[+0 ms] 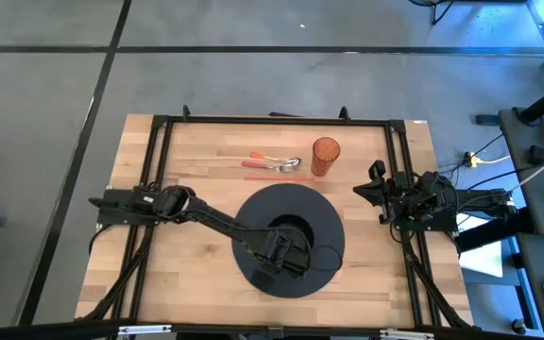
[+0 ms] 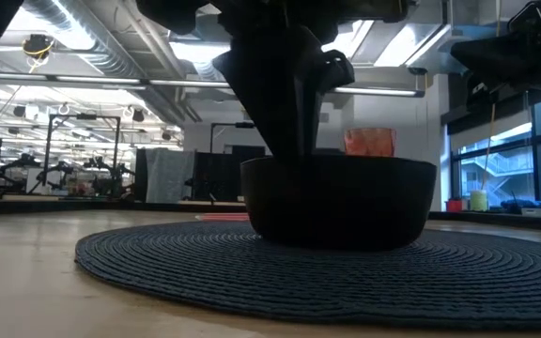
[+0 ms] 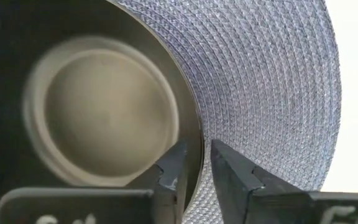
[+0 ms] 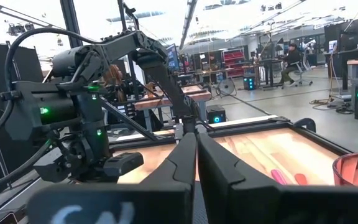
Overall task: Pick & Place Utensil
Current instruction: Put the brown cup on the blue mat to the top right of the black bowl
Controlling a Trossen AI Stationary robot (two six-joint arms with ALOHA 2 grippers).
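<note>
High view. Left gripper point(image 1: 286, 253) is reaching over a dark bowl point(image 1: 300, 229) that is sitting at the middle of a round dark woven placemat point(image 1: 333, 222) on the wooden table point(image 1: 196, 274). Its fingertips are hidden under the wrist here. Utensils, a spoon point(image 1: 286, 164) with a pink handle and a red stick-like piece point(image 1: 270, 177) beside it, are lying on bare wood well beyond the left jaws, past the mat's far edge. An orange cup point(image 1: 325, 156) is standing just beside the spoon's bowl end. Right gripper point(image 1: 378, 189) is waiting at the table's right edge, well apart from mat and utensils.

Low view. The left arm is coming down from above into the bowl point(image 2: 338, 199); the jaws themselves are showing at the bowl's rim. The placemat point(image 2: 158, 258) is spreading under the bowl. The cup point(image 2: 369, 142) is showing behind the rim.

Left wrist view. The left gripper point(image 3: 194, 165) is holding its fingers narrowly parted, gripping nothing, the bowl's rim point(image 3: 194, 121) lying between them. The bowl's pale inner floor is on one side, the woven mat point(image 3: 272, 81) on the other.

Right wrist view. The right gripper point(image 4: 196, 140) is keeping its fingers pressed together, holding nothing. Ahead and to one side of them, the pink utensil handles point(image 4: 288, 177) are lying on the wood, the cup point(image 4: 356, 169) near them.
</note>
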